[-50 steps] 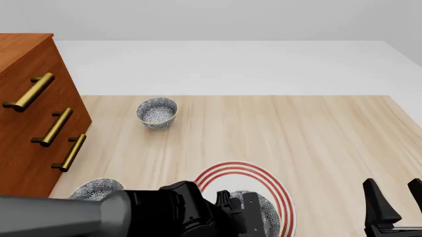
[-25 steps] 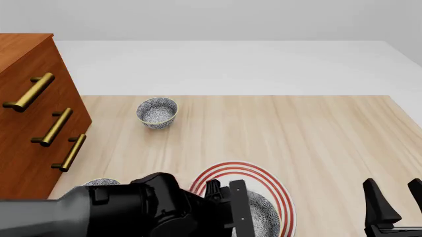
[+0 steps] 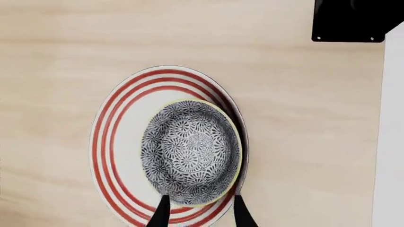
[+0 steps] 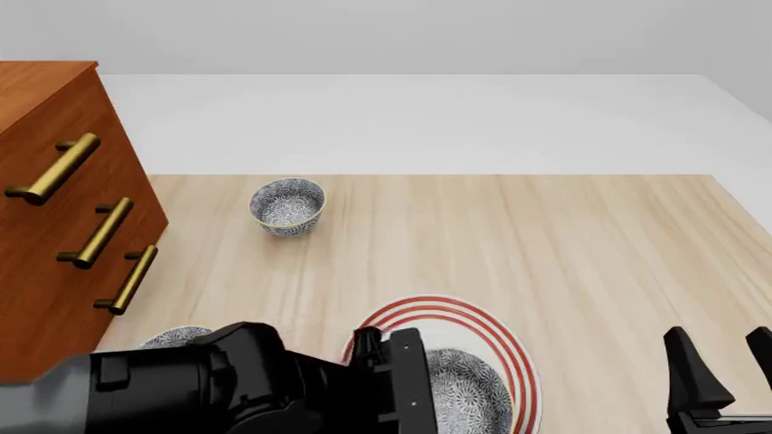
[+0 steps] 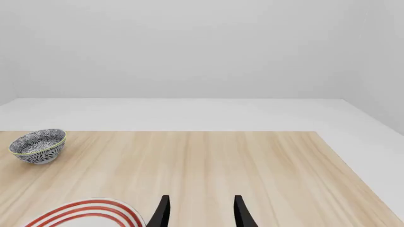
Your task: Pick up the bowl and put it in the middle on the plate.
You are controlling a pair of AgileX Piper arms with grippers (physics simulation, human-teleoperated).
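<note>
The bowl (image 3: 191, 151) (image 4: 473, 391), blue-grey floral with a pale yellow rim, rests on the red-ringed white plate (image 3: 120, 142) (image 4: 417, 318). It sits off-centre, and its rim overlaps the rings on one side. My left gripper (image 3: 200, 215) (image 4: 383, 351) hovers open over the bowl's edge and holds nothing. Its arm hides the plate's near-left part in the front view. At the table's near right my right gripper (image 4: 721, 351) (image 5: 200, 213) stands open and empty, with the plate's rim (image 5: 88, 209) to its left.
A second look-alike bowl (image 4: 287, 205) (image 5: 38, 145) stands far left on the table. A third bowl (image 4: 175, 336) peeks out behind the left arm. A wooden drawer cabinet (image 4: 61, 208) with brass handles fills the left side. Part of my right gripper is near the table edge.
My left arm has drawn back to the left, away from the bowl, uncovering more of it. The bowl stays on the plate. The right arm has not moved.
</note>
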